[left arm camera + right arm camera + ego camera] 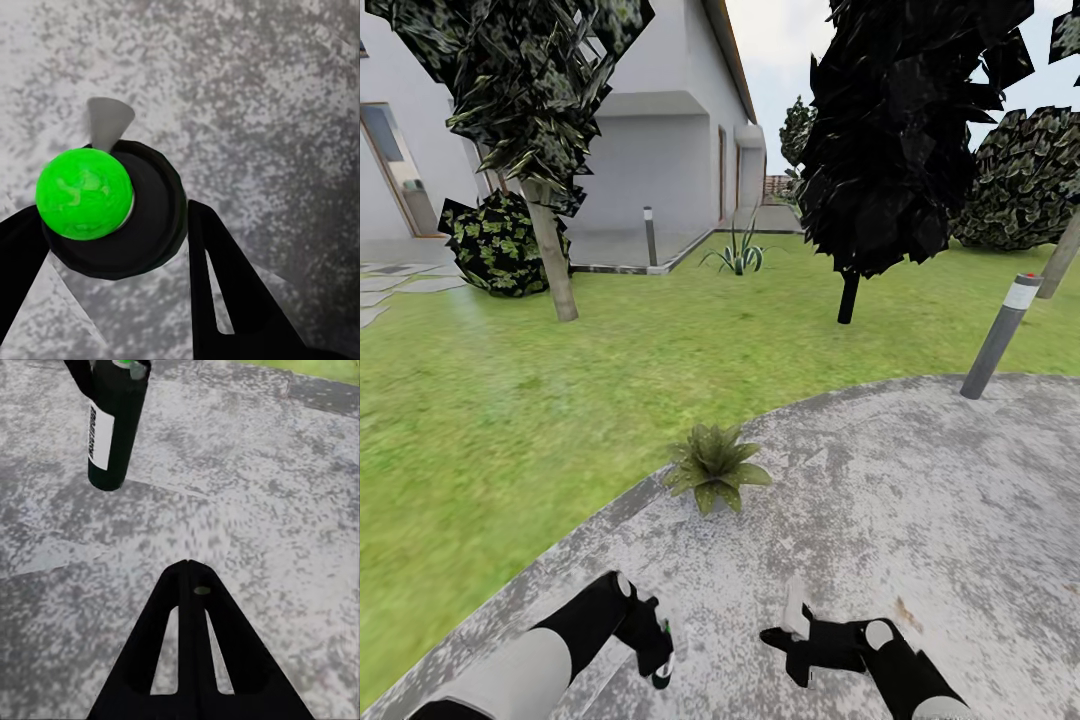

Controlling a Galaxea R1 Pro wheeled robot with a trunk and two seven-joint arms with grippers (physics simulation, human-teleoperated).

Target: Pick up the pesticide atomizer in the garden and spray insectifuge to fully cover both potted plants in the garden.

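Item: pesticide atomizer [112, 427], a dark cylinder with a white label and, contrary to expectation, a green top. It was held clear of the patio [920, 480], pinched between the fingers of the left gripper [660, 655]. The right gripper [191, 585] was seen pressed together, empty. One potted plant [712, 470] was recorded at the patio edge, just ahead; the second was not located. Risks judged: slippage from a shallow grasp; spray released short of the leaves; the second plant left untreated.
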